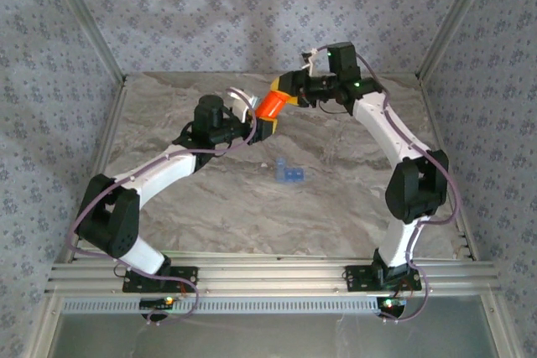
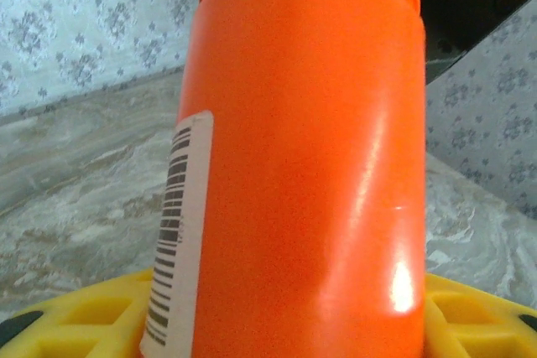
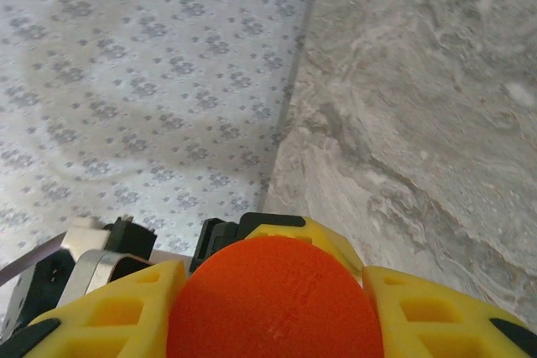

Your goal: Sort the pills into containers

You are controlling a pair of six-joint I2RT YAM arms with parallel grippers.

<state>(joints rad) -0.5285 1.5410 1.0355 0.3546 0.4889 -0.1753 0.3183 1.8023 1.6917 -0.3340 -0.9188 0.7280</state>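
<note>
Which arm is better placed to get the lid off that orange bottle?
Right, probably. The right gripper sits around the orange cap, ready to twist it, while the left gripper clamps the orange bottle by its body, steadying it.

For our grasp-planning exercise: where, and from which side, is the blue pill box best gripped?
Probably across the blue pill box at its narrow width, from straight above: it lies low on the table, a short strip, nothing crowding it.
</note>
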